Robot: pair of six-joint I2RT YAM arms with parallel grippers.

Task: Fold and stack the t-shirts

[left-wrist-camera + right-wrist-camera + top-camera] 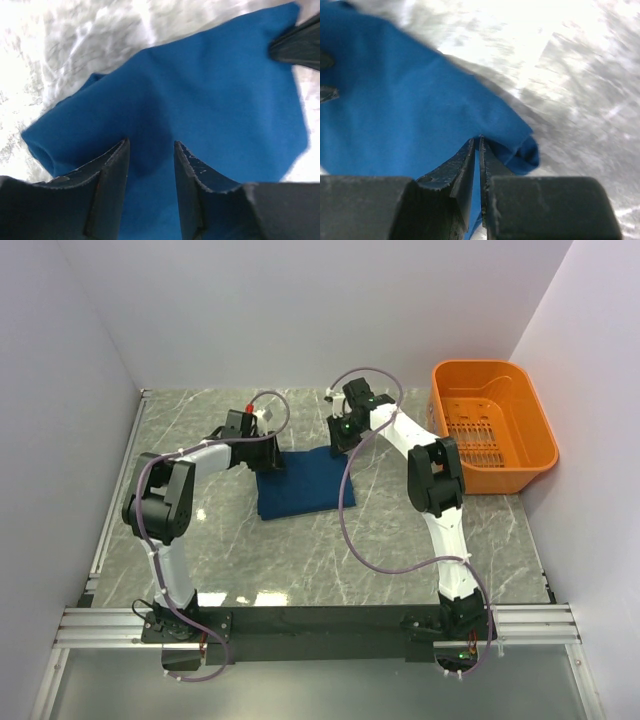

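**Blue cotton, folded, held at its far edge**

Blue knit t-shirt (303, 483) lies mid-surface, folded to a rough rectangle, slightly skewed. The cloth is matte and soft, plain blue on the face that shows. The far-left corner is rolled into a thick rounded fold in the left wrist view. The right wrist view shows a small bunched lip at the far-right corner.

Surface (400, 530) is grey stone-patterned sheet with pale veins, glossy, and glares white under both wrist cameras.

Basket (490, 425) is orange moulded plastic, a rounded rectangle with a slotted floor. It sits at the far right against the wall, well apart from the shirt.

Left tool (150, 147) is at the shirt's far-left corner. Its jaws are parted, with blue cloth showing in the gap. Its dark fingers (112, 170) have rough, scuffed inner faces. Whether the tips press the cloth, cannot tell.

Right tool (479, 142) is at the far-right corner. Its jaws are drawn together to a thin slit and pinch the shirt's edge just beside the bunched lip.

Both arms have white links and black joints, and each trails a looped purplish-grey cable.
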